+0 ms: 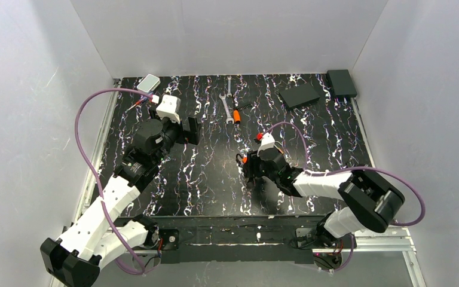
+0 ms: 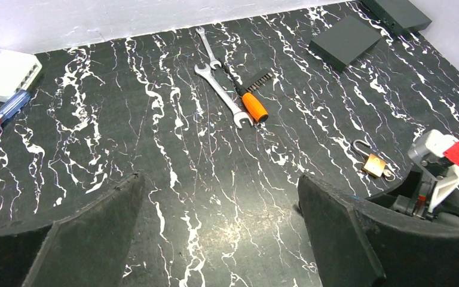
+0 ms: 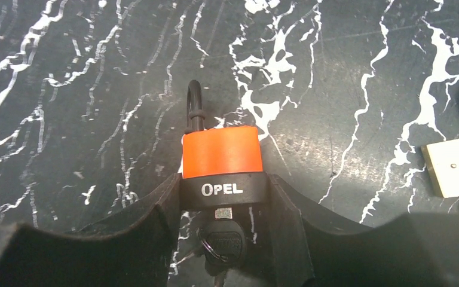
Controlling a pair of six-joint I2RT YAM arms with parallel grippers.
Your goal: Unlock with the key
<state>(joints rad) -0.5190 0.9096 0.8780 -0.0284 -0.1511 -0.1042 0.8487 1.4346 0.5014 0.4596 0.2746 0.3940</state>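
In the right wrist view an orange padlock (image 3: pixel 221 152) with a black base marked OPEL lies on the black marbled table (image 3: pixel 346 78). Its dark shackle points away from the camera. The key (image 3: pixel 226 239), with a dark head and a small ring, sits in the keyhole under the base. My right gripper (image 3: pixel 224 186) is shut on the padlock's black base, one finger on each side. In the top view my right gripper (image 1: pixel 248 168) hangs low over the middle of the table and hides the padlock. My left gripper (image 2: pixel 221 179) is wide open and empty above the table, at the left in the top view (image 1: pixel 186 130).
A small brass padlock (image 2: pixel 373 164) lies just right of the right gripper and also shows in the right wrist view (image 3: pixel 454 173). Two silver wrenches (image 2: pixel 221 92) and an orange-handled screwdriver (image 2: pixel 254 106) lie at the back middle. Two black boxes (image 1: pixel 299 95) are back right, a white box (image 1: pixel 149 82) back left.
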